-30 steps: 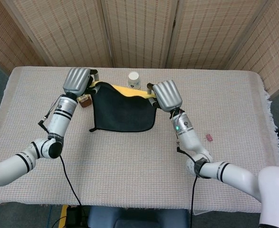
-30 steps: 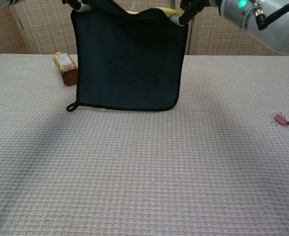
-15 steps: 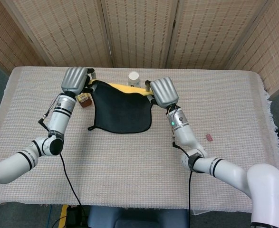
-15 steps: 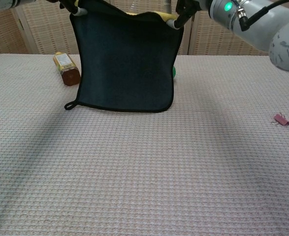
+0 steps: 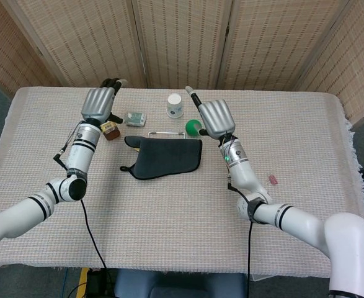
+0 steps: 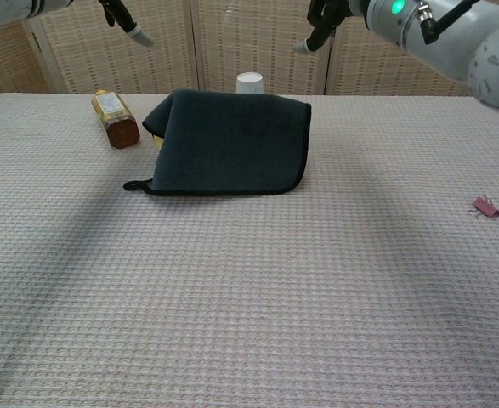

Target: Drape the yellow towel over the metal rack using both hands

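Both hands [image 5: 100,102] [image 5: 214,118] raised, fingers apart.

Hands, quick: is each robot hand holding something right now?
Left hand: open, holding nothing, up above the table.
Right hand: open, holding nothing; the towel lies draped over the rack.

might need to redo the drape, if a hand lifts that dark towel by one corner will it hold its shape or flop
Probably flop: the towel sags over the rack, one corner folded on itself. It looks thin and light, so likely easy to lift. Its woven surface probably grips rather than slips.
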Action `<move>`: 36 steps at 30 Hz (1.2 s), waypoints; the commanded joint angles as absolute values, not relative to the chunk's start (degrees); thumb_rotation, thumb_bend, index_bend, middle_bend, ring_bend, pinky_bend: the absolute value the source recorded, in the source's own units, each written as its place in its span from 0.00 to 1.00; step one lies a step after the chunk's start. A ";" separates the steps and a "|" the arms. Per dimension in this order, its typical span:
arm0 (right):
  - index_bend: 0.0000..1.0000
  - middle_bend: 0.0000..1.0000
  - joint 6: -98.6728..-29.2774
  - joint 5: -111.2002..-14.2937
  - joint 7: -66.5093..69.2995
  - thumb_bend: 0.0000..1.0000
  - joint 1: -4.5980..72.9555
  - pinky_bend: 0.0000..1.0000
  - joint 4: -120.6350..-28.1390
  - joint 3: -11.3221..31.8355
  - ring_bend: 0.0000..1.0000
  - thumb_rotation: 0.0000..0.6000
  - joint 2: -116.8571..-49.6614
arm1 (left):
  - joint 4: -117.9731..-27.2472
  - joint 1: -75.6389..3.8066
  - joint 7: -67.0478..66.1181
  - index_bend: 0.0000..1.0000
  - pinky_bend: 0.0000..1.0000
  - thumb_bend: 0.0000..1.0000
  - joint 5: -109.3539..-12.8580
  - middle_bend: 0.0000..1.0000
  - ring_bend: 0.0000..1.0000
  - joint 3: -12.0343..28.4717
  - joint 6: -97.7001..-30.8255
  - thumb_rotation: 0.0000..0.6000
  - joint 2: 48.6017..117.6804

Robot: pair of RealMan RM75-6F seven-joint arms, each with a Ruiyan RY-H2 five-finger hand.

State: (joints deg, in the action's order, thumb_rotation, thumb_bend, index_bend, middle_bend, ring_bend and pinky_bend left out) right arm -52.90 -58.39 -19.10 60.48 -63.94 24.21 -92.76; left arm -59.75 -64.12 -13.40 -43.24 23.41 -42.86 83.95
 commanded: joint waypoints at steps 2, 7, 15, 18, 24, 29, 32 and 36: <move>0.00 0.90 -54.00 -59.93 -18.53 0.28 59.06 1.00 -66.84 23.03 1.00 1.00 -90.62 | -61.70 -62.88 -12.02 0.08 0.35 0.13 -43.63 0.07 0.04 23.39 -43.15 1.00 82.66; 0.00 0.85 -55.07 -62.01 -18.08 0.28 55.60 1.00 -74.46 20.82 0.97 1.00 -84.70 | -67.41 -59.87 -13.37 0.10 0.35 0.13 -43.19 0.07 0.05 21.99 -46.75 1.00 80.25; 0.05 0.70 -57.13 -66.87 -16.27 0.28 47.41 0.95 -90.59 15.58 0.81 1.00 -70.75 | -79.06 -52.15 -12.84 0.16 0.35 0.13 -45.65 0.09 0.07 19.31 -57.17 1.00 77.17; 0.07 0.63 -59.02 -70.08 -15.28 0.28 43.91 0.88 -95.23 13.06 0.70 1.00 -65.79 | -83.37 -48.67 -13.44 0.18 0.35 0.13 -48.57 0.10 0.07 17.13 -61.78 1.00 75.65; 0.07 0.49 -64.66 -77.92 -9.96 0.29 36.26 0.71 -100.93 8.06 0.50 1.00 -57.92 | -94.11 -40.55 -13.73 0.18 0.35 0.13 -52.60 0.11 0.07 12.82 -69.58 1.00 70.53; 0.07 0.40 -73.01 -86.09 -5.16 0.29 29.08 0.56 -100.06 3.84 0.36 1.00 -54.36 | -100.39 -33.30 -14.69 0.20 0.35 0.13 -58.21 0.11 0.07 7.75 -76.84 1.00 67.00; 0.07 0.33 -76.84 -88.48 -3.25 0.30 25.27 0.48 -98.46 1.74 0.29 1.00 -53.78 | -101.61 -29.23 -16.38 0.20 0.35 0.13 -62.00 0.12 0.07 4.92 -81.98 1.00 66.29; 0.07 0.30 -80.92 -89.78 -0.15 0.30 20.53 0.44 -95.54 -0.54 0.26 1.00 -54.17 | -100.98 -23.80 -18.26 0.21 0.35 0.13 -66.58 0.12 0.07 1.52 -88.72 1.00 67.24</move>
State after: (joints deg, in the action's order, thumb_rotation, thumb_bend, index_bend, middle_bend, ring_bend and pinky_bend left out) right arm -79.14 -88.74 -1.92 22.72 -97.20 1.05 -54.40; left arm -100.66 -26.92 -16.74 -64.13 4.13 -84.94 67.20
